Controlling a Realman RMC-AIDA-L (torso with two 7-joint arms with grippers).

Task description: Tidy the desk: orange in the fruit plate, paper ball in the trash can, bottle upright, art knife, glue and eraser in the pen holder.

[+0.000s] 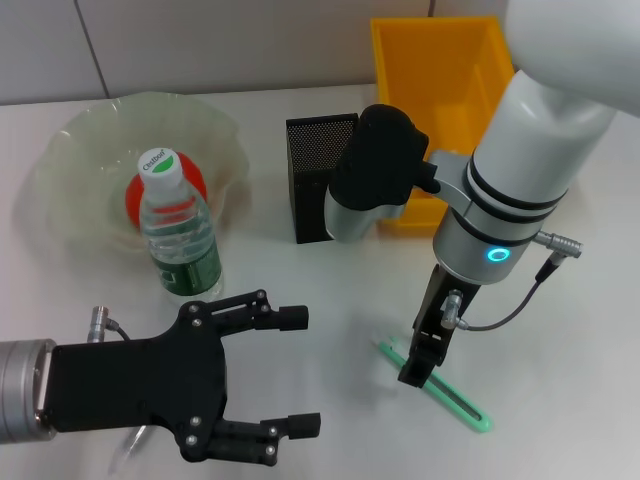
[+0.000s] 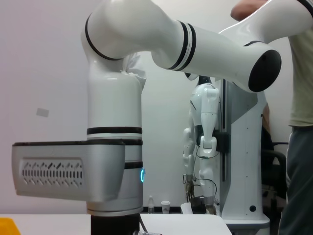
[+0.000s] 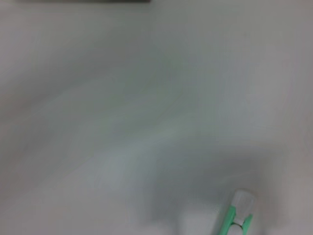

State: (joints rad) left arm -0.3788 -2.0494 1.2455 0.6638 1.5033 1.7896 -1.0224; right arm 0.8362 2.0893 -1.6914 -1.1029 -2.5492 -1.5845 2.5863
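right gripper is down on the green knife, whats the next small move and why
Probably close the right gripper on the green art knife and lift: it sits right over the knife lying flat on the table, and the black mesh pen holder stands nearby. Left gripper hovers open, idle.

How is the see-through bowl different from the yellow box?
The bowl is clear, round and wavy-edged; the yellow box is solid-coloured with straight sides. The bowl holds an orange; what is in the yellow box is hidden. The bowl sits on the robot's left, the box on its right. Both stand on the table.
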